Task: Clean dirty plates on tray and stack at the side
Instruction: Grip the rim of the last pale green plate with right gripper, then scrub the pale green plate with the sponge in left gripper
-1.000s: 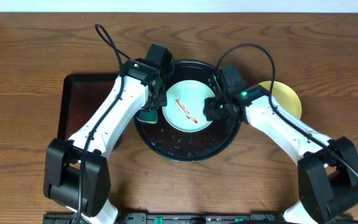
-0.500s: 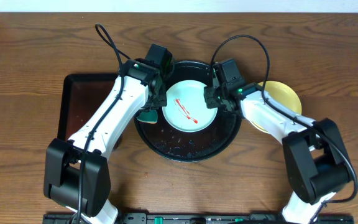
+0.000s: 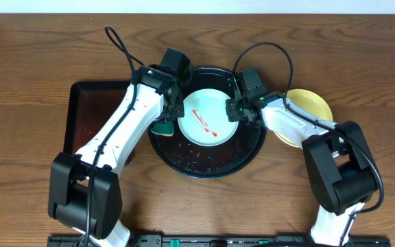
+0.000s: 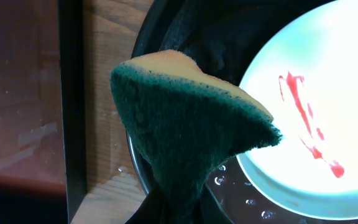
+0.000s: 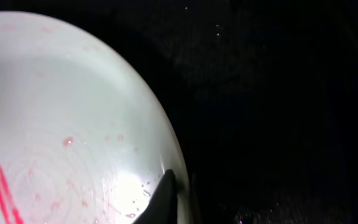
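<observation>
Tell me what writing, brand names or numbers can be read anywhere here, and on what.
None: no word, number or logo shows on the blue-green plate, the round black tray, the sponge, the yellow plate, the left arm or the right arm. The red marks on the plate are a smear, not writing.

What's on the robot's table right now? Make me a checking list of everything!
Surface: brown wooden table.
Job's things: blue-green plate with a red smear, lying in the wet round black tray; yellow plate on the table at the right.
Clutter: dark rectangular tray at the left.
Grippers: left gripper shut on a green-and-yellow sponge; right gripper closing at the blue-green plate's rim.
Cables: black cables looping above both arms.
Surroundings: pale strip beyond the table's far edge.
</observation>
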